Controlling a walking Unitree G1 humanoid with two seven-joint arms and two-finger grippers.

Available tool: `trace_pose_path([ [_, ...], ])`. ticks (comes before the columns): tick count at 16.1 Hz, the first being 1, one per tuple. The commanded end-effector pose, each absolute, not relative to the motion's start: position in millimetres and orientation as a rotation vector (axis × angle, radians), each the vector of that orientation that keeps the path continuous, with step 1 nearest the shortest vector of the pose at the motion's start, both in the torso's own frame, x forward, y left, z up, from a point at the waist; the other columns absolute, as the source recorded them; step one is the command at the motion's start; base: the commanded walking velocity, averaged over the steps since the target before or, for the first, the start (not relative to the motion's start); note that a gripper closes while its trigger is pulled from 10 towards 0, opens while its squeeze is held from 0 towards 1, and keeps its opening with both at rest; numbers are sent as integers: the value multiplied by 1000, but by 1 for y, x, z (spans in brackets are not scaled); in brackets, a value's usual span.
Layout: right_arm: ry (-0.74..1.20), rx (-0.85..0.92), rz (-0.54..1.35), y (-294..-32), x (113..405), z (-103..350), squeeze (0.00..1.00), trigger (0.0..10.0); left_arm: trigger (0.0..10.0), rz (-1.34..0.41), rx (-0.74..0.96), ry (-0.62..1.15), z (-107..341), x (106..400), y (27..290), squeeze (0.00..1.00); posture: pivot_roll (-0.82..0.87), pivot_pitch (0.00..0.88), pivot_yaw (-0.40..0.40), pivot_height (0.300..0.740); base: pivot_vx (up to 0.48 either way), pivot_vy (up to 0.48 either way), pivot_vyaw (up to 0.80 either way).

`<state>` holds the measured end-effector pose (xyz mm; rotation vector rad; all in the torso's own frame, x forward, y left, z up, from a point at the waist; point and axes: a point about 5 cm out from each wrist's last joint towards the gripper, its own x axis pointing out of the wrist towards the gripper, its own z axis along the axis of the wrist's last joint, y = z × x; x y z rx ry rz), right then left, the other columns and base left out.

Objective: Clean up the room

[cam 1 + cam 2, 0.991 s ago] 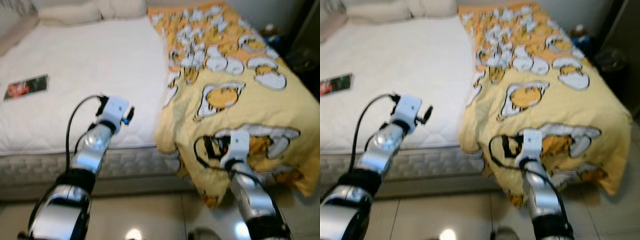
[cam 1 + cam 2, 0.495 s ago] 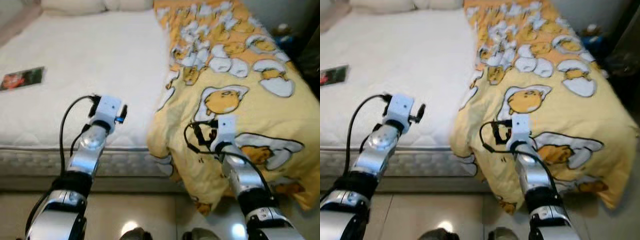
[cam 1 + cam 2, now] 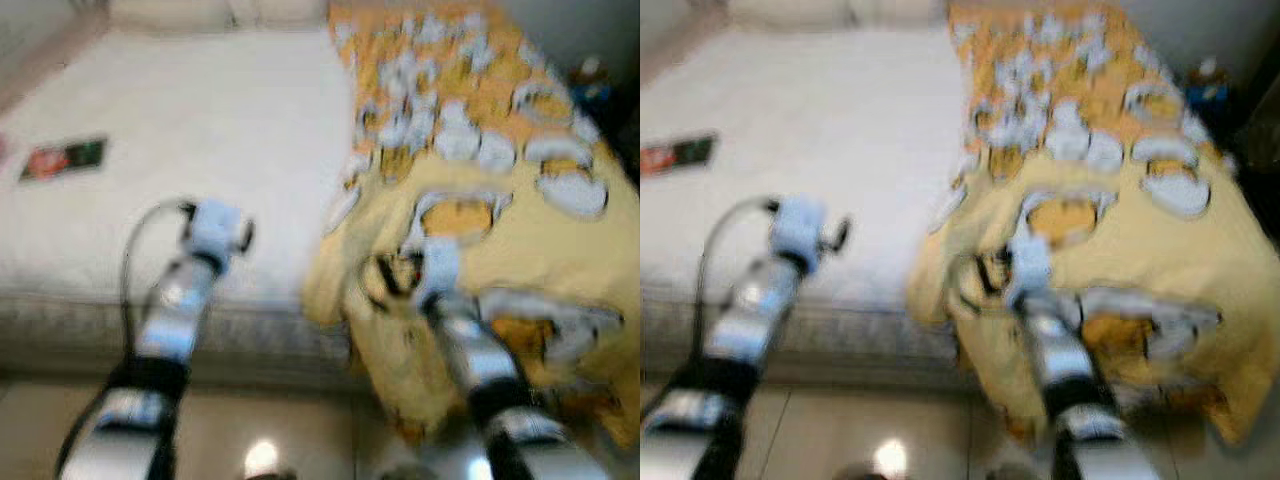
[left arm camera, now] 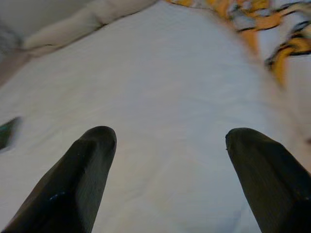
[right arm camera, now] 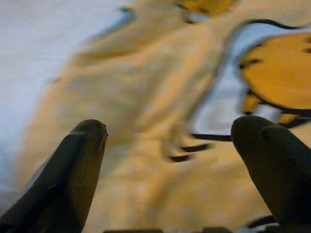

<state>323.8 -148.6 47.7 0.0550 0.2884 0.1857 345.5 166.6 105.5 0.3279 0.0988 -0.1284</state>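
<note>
The blanket (image 3: pixel 510 190), yellow with a white and orange egg print, covers the right part of the bed (image 3: pixel 200 150) and hangs bunched over its foot edge toward the floor (image 3: pixel 300 430). Both eye views are blurred.

The right hand (image 5: pixel 167 145) is just above the blanket's hanging front folds, its 2 black fingers (image 5: pixel 73 170) spread wide apart with nothing between them; yellow cloth with a black-outlined egg shape lies close ahead of it. In the eye views the right arm (image 3: pixel 470 360) reaches up from below to the blanket's near edge.

The left hand (image 4: pixel 170 160) is over the bare white mattress (image 4: pixel 170 87), also open, its fingers (image 4: pixel 77 179) well apart and empty. The left arm (image 3: pixel 175 310) rises near the foot of the bed, left of the blanket's edge.

On the mattress, far to the left, lies a small flat card (image 3: pixel 65 160), red and dark green. Pale pillows (image 3: pixel 210 12) sit at the head of the bed. A dark spot with something blue (image 3: pixel 1208 85) sits beyond the bed's right side, too blurred to identify.
</note>
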Motion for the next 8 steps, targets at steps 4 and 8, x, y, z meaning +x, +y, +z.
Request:
trace_pose_path([
  [4, 263, 81, 194, -142, 334, 57, 0, 10000, 10000, -83, 350, 73, 115, 346, 178, 0, -12, 57, 50, 740, 418, 123, 0],
  [8, 228, 113, 280, -127, 342, 67, 0, 10000, 10000, -58, 361, 89, 113, 345, 183, 0, -3, 68, 53, 740, 0, 0, 0],
])
